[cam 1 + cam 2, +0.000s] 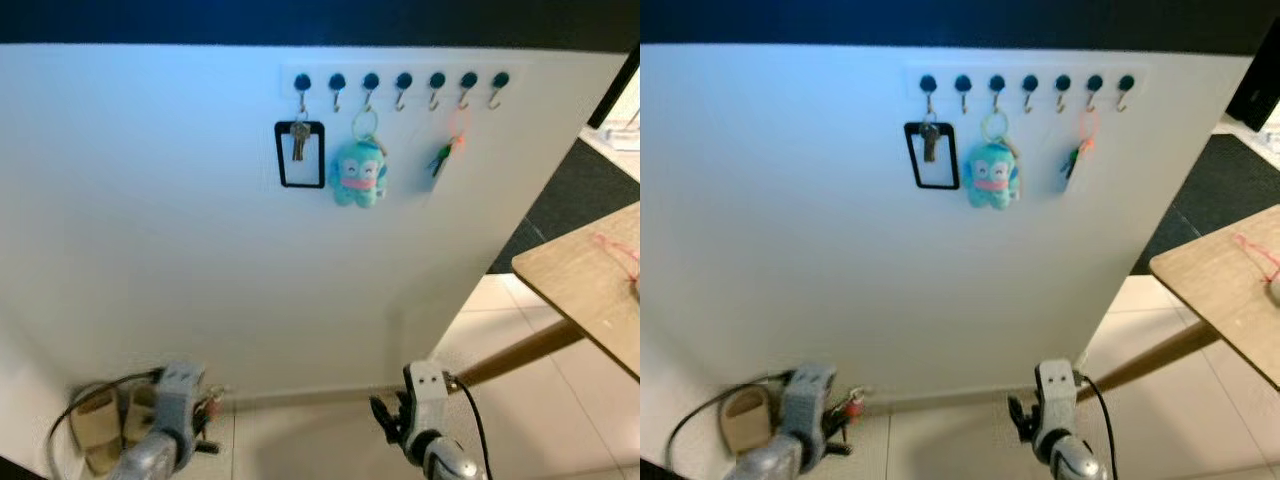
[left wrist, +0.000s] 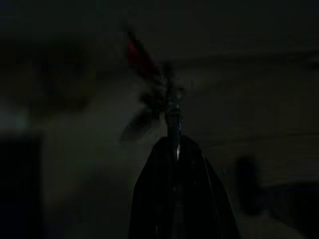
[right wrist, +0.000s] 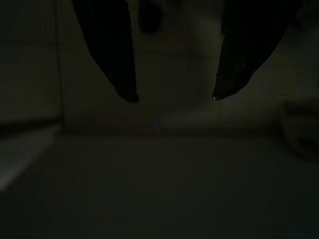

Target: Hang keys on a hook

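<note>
Left gripper (image 2: pixel 172 149) hangs low by the floor near the wall's base, fingers pinched together on the keys (image 1: pixel 209 404), which have a red tag. Right gripper (image 3: pixel 174 97) hangs low too, fingers spread wide around nothing. Up top, the hook rail (image 1: pixel 400 82) has seven hooks: a black card holder (image 1: pixel 300 154), teal plush (image 1: pixel 359 172) and orange-looped keys (image 1: pixel 447 152) take three, four are bare, and a wooden table (image 1: pixel 585 285) edge juts in at right.

The head views are bright and evenly lit, with a cool bluish cast on the upper white wall (image 1: pixel 150 200) and soft blur toward the lower edges. Both wrist views are very dark and murky, outlines barely readable.
</note>
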Motion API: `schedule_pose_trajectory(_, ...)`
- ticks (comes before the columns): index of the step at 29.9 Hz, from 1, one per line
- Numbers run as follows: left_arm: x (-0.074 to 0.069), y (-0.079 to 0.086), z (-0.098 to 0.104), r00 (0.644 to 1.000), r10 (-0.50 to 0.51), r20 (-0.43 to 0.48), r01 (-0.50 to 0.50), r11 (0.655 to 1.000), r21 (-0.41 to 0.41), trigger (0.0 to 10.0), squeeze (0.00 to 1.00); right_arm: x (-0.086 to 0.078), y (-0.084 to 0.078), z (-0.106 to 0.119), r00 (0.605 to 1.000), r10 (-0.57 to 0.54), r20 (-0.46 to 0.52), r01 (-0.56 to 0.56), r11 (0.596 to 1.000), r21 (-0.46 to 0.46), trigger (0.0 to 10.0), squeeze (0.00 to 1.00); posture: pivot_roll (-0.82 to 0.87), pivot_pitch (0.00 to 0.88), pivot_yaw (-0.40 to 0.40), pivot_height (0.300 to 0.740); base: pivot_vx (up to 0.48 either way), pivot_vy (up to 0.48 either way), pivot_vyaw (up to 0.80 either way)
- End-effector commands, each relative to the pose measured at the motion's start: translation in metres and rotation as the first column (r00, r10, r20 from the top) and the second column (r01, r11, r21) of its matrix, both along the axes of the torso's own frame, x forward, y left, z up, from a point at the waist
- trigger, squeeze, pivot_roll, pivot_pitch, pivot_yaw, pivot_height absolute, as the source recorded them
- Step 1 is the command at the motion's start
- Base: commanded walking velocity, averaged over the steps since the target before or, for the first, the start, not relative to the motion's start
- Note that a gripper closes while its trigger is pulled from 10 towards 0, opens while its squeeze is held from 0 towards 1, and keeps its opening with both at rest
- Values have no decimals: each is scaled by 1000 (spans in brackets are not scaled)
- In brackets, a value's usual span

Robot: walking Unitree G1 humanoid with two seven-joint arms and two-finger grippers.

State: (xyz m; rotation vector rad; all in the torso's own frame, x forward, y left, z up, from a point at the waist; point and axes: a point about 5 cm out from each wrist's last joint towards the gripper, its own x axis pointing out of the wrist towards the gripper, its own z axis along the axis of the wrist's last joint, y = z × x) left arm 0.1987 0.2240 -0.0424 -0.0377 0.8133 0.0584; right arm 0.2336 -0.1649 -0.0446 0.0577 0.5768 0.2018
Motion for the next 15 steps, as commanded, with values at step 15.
schedule_pose_trajectory(15, -15, 0, -18, 977, 189, 101, -191, 981, 14, 10000, 0, -27, -11, -21, 990, -4, -138, -8, 996, -89, 10000, 0, 42, 88, -38, 740, 0, 0, 0)
